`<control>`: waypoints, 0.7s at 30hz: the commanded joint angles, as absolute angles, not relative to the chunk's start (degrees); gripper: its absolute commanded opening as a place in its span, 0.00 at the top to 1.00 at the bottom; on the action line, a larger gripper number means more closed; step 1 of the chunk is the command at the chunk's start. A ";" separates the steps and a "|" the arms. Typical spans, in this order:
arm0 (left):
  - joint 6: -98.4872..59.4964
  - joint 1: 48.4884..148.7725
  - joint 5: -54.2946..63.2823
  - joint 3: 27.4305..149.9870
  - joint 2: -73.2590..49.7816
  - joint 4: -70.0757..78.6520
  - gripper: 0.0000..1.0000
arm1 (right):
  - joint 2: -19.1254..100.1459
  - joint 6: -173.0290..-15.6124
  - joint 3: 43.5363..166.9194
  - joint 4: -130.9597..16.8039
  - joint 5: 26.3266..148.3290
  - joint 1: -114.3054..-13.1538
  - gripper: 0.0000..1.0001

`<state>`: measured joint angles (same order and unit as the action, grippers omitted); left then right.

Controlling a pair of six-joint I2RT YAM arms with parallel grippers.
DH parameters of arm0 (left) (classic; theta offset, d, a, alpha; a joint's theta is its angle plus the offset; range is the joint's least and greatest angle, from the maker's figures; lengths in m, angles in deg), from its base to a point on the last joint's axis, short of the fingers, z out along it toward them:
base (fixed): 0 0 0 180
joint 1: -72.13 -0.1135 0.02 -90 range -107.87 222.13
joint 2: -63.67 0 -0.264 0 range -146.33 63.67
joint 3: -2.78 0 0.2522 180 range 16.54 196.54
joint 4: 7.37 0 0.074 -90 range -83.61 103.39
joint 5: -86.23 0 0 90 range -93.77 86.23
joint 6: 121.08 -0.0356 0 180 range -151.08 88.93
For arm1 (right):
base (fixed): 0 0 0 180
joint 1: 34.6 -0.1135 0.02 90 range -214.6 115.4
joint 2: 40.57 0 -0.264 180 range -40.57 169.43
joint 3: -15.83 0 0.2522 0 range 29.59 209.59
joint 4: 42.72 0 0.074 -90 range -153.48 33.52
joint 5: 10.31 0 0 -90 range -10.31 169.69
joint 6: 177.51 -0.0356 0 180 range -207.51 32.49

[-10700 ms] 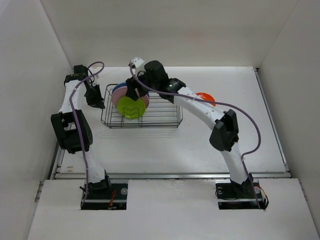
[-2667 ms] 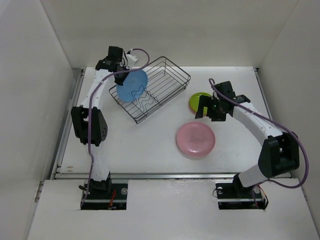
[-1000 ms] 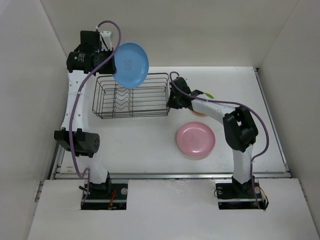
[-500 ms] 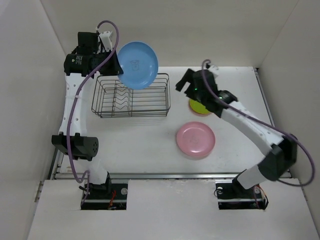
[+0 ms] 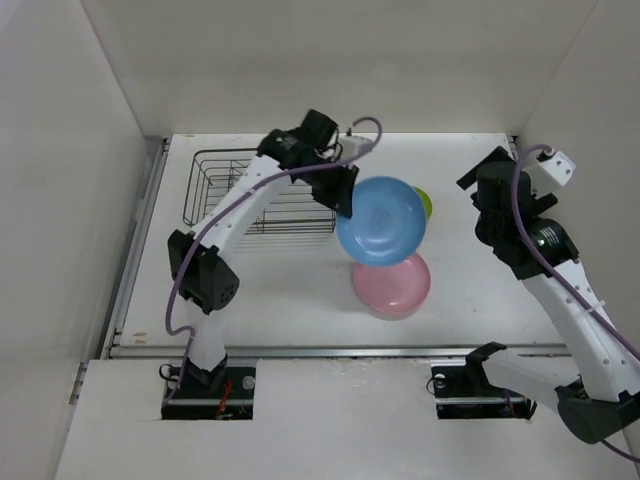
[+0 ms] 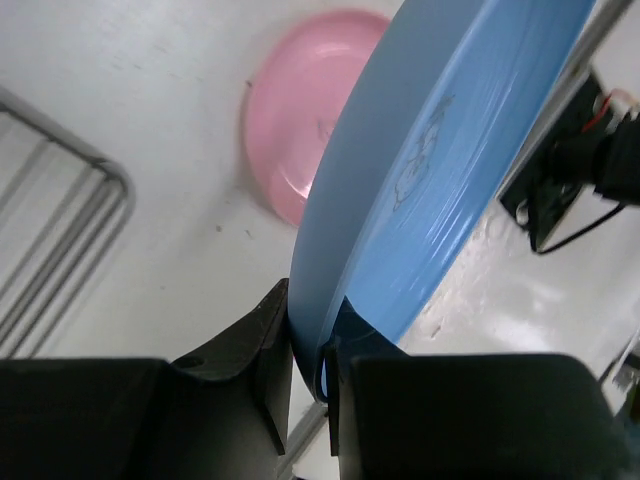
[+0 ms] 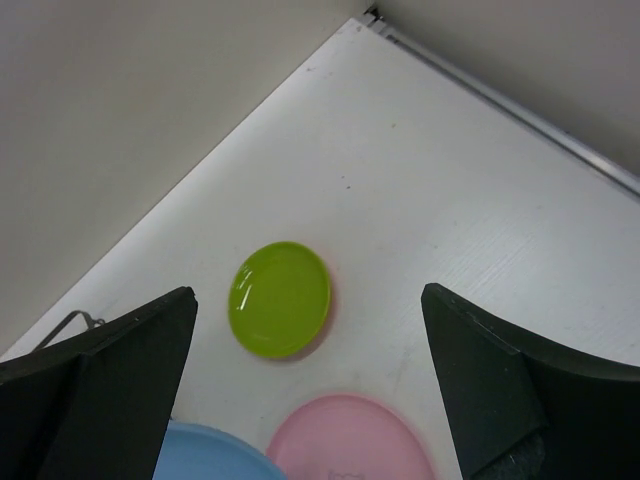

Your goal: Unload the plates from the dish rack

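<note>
- While the left gripper (image 6: 310, 345) is closed tight on the rim of the blue plate (image 6: 440, 170), the plate hangs tilted in the air to the right of the dish rack (image 5: 240, 190), outside it.
- From above, the blue plate covers the far edge of the pink plate (image 5: 392, 285), which lies flat on the table (image 5: 500, 300) with its hollow side up.
- Inside the dish rack, what shows past the left arm is its zigzag wire dividers and the white table through the mesh; the arm crosses over the rack's right end, so that corner is hidden.
- The lime green plate (image 7: 280, 298) lies flat on the table beyond the pink one, near it but apart from it, with nothing in its hollow.
- A thin orange edge (image 7: 326, 318) shows along the green plate's lower right side, as of the orange plate beneath it; how far the two overlap cannot be told.
- The right gripper (image 7: 308, 300) hangs high to the right of the green plate with its fingers spread wide, holding nothing.
</note>
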<state>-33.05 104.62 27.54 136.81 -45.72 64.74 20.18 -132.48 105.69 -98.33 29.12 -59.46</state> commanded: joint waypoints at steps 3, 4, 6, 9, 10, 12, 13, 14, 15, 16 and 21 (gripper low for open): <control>-36.52 110.62 24.28 132.12 -48.56 61.68 1.00 | 14.11 -131.01 103.44 -104.56 24.05 -59.65 0.00; -36.52 111.50 23.57 131.59 -50.22 60.81 1.00 | 12.36 -131.01 102.90 -104.56 24.57 -59.65 0.00; -36.52 113.43 22.86 131.59 -52.25 60.10 1.00 | 11.11 -130.05 102.37 -104.56 25.63 -59.65 0.00; -36.00 113.44 23.55 134.65 -57.17 61.05 1.00 | 9.88 -128.90 101.05 -104.56 27.56 -59.65 0.00; -36.00 113.44 23.57 135.80 -58.57 61.84 1.00 | 9.88 -128.29 101.05 -104.56 28.09 -59.65 0.00; -36.69 114.84 23.57 138.43 -62.01 63.07 0.95 | 8.83 -128.29 100.52 -104.56 28.97 -59.65 0.00; -37.57 114.85 23.57 139.14 -62.89 64.56 0.78 | 8.82 -128.29 100.00 -104.56 29.67 -59.65 0.00; -38.54 115.80 23.57 140.63 -64.37 65.45 0.65 | 8.13 -128.29 99.99 -104.56 30.37 -59.65 0.00; -39.59 116.86 23.57 141.60 -64.91 66.59 0.50 | 7.51 -127.77 99.99 -104.56 30.38 -59.65 0.00; -40.56 116.87 22.52 142.48 -64.92 68.77 0.34 | 7.51 -127.76 99.99 -104.56 30.99 -59.65 0.00; -43.38 118.54 13.30 145.21 -61.68 70.90 0.00 | 5.93 -127.24 98.85 -104.56 32.14 -59.65 0.00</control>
<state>-40.20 117.54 18.41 141.35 -67.51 67.67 7.09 -128.65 98.91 -104.49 30.93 -59.46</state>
